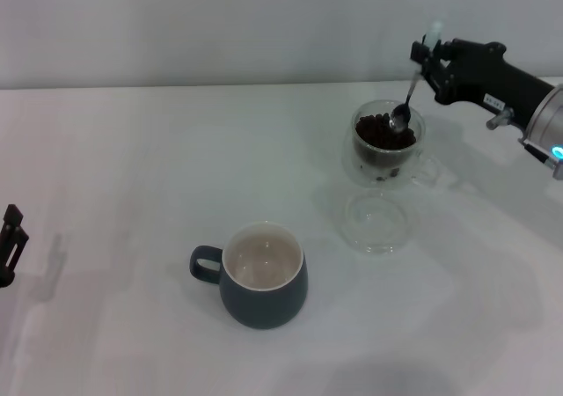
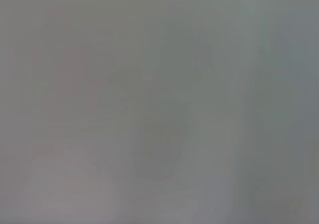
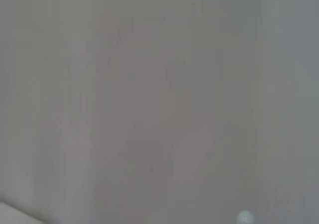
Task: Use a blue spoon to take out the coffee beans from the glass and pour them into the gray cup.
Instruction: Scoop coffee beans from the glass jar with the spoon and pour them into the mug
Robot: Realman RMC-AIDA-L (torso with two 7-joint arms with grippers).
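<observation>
Right arm: the right pincer (image 1: 428, 51) is a matte black, blocky assembly with angular edges and short black fingers at its tip. Behind it a black tapered housing widens toward the wrist. A small silver metal fitting protrudes from the underside of the housing near the wrist. The wrist segment is a light grey-silver cylinder carrying a glowing cyan-blue indicator light at the frame's right edge.

Left arm: only the left pincer (image 1: 10, 242) shows, a small black bracket-like part with two thin black prongs, at the left edge.

Both wrist views show nothing of the body.
</observation>
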